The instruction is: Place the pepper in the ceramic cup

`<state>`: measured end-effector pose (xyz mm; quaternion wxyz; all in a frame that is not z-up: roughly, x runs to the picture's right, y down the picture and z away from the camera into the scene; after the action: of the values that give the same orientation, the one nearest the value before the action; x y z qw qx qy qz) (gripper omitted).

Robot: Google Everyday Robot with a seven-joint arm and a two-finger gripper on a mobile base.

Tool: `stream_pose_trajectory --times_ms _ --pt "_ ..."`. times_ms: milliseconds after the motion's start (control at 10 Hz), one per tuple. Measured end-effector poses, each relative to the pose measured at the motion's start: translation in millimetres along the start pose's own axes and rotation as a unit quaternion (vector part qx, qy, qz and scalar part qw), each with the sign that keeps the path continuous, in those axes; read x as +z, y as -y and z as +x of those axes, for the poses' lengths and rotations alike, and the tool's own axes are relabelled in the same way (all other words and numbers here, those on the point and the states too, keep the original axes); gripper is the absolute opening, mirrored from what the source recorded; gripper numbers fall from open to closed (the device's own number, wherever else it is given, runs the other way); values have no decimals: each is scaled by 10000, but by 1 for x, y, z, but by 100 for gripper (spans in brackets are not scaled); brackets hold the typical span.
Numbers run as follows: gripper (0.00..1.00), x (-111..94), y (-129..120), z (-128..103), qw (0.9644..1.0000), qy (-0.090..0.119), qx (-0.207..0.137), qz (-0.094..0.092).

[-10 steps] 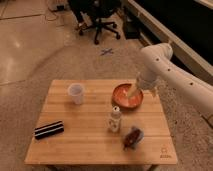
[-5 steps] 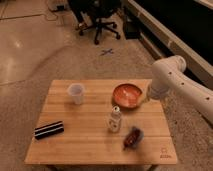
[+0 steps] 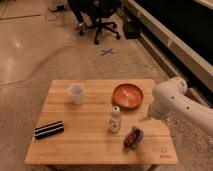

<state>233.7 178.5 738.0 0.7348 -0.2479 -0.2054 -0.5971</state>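
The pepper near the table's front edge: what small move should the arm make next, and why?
Probably lower the gripper toward the pepper. The gripper hangs close beside it, open and holding nothing, while the pepper lies on the table, far from the ceramic cup it must go into.
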Motion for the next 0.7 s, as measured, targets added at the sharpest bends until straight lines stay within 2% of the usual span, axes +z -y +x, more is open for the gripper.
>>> stream_pose_trajectory --times_ms 300,700 --pt "80 16 29 -24 9999 -75 16 117" --pt "80 47 45 -37 9997 -143 -65 202"
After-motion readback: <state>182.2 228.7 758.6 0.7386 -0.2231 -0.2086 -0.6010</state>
